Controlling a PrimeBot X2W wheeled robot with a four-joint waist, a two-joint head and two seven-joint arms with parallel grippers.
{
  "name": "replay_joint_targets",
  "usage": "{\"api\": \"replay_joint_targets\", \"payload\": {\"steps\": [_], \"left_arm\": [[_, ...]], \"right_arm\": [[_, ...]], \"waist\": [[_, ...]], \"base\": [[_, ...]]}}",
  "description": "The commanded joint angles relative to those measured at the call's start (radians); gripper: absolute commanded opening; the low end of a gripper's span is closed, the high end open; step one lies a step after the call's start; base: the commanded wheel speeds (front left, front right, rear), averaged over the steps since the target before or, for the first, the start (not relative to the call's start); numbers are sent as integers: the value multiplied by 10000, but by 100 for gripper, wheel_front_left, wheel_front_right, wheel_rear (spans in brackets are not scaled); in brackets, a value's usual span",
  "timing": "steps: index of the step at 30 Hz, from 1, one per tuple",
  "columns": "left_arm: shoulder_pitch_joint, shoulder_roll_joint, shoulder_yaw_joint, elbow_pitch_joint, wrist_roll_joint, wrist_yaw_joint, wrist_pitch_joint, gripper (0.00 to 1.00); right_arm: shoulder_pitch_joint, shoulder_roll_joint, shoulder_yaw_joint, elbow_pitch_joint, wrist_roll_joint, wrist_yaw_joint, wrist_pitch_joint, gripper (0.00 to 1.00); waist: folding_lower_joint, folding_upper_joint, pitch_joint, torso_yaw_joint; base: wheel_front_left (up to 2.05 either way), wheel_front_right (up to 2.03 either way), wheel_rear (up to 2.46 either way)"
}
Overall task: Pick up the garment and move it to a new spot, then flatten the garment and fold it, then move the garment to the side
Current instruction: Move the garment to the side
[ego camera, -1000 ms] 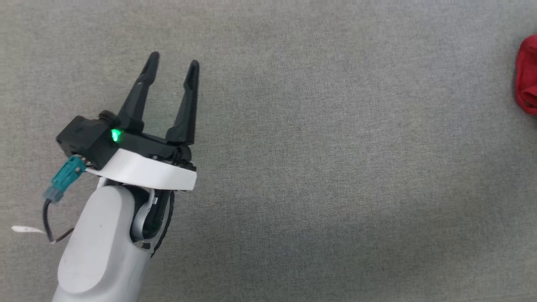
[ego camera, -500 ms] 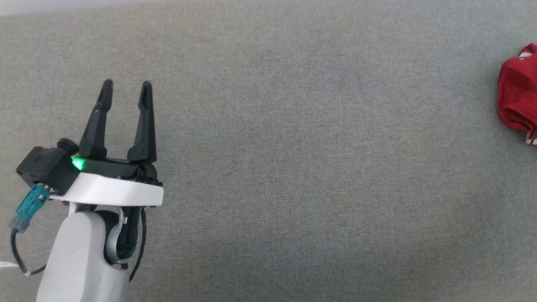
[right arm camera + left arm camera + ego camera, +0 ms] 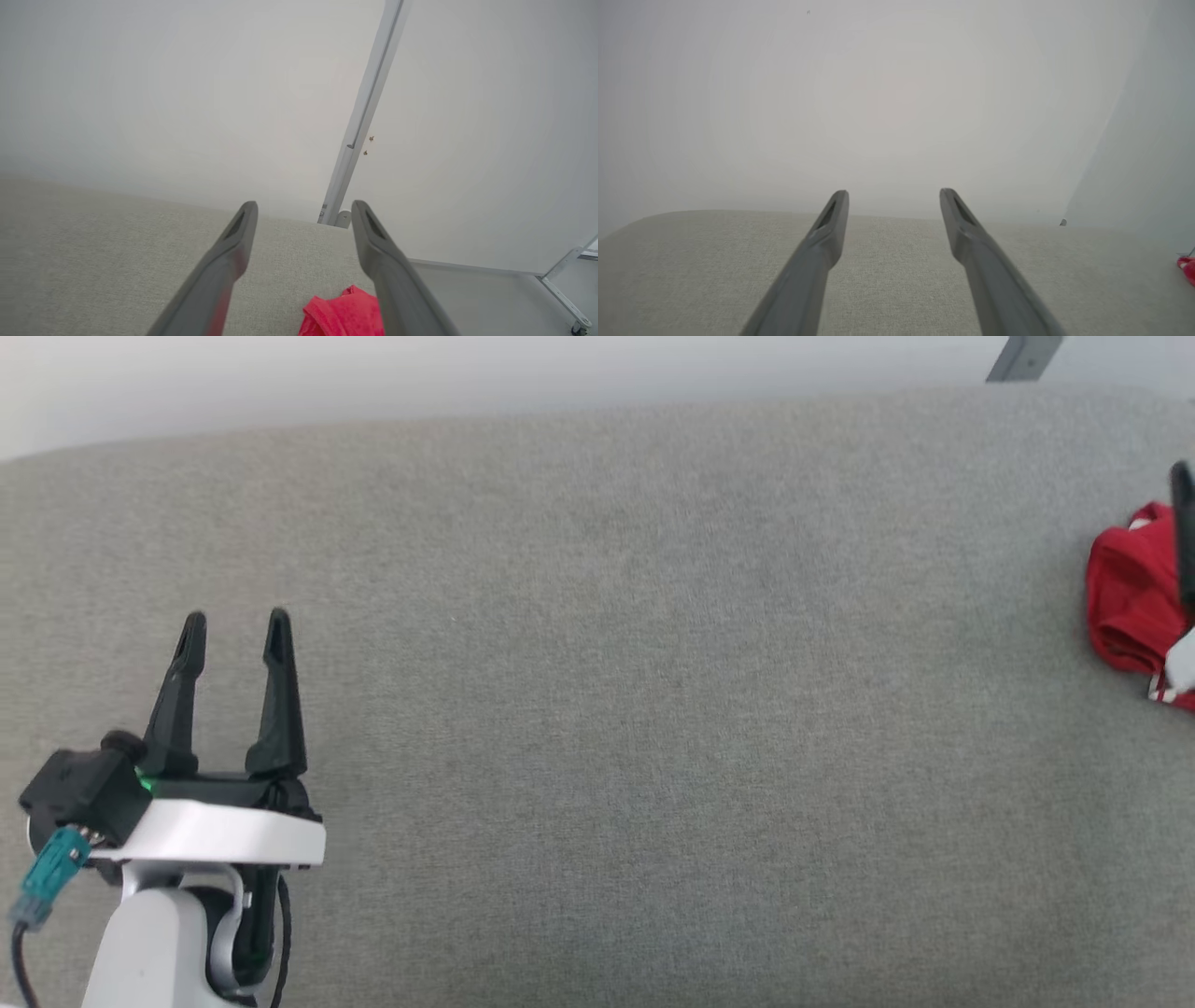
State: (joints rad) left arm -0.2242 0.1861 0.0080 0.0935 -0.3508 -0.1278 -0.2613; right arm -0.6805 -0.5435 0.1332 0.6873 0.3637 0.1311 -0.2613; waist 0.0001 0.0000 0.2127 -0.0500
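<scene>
Item: crumpled red fabric shirt [image 3: 1125, 602], white trim. Likely soft, light, limp; pinch a raised fold. Near it, right gripper [image 3: 303, 205]; well apart, left gripper [image 3: 233, 621]; both splayed, empty.

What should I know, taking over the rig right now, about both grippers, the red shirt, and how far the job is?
Grippers: the left gripper is open and empty over the bare grey fabric surface, far from the shirt. The right gripper is open and empty, poised over the red shirt; it isn't touching it.
Shirt: bunched heap at the surface's right end.
Done: nothing evident.
Left: pick up, relocate, flatten, fold, set aside.
</scene>
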Motion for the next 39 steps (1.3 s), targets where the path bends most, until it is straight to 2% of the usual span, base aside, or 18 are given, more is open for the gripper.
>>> {"api": "replay_joint_targets", "payload": {"steps": [1,9,17,39], "left_arm": [[205,-25,105,14,69,-36,-50,100],[1031,38,529,210,54,-36,-48,100],[1947,-135,965,284,81,-36,-48,100],[3338,-258,1505,416,324,-36,-50,100]], "right_arm": [[515,241,-281,-344,-148,-7,-45,100],[2449,1252,-1235,-2111,-811,-7,-48,100],[3971,2033,-1401,-3123,-1079,-7,-48,100],[6298,3360,-2077,-4537,-1363,-7,-49,100]], "waist": [[-1,0,-266,130],[-1,0,-893,354],[-1,0,-1521,546],[-1,0,-2178,779]], "base": [[0,0,0],[0,0,0],[0,0,0],[0,0,0]]}}
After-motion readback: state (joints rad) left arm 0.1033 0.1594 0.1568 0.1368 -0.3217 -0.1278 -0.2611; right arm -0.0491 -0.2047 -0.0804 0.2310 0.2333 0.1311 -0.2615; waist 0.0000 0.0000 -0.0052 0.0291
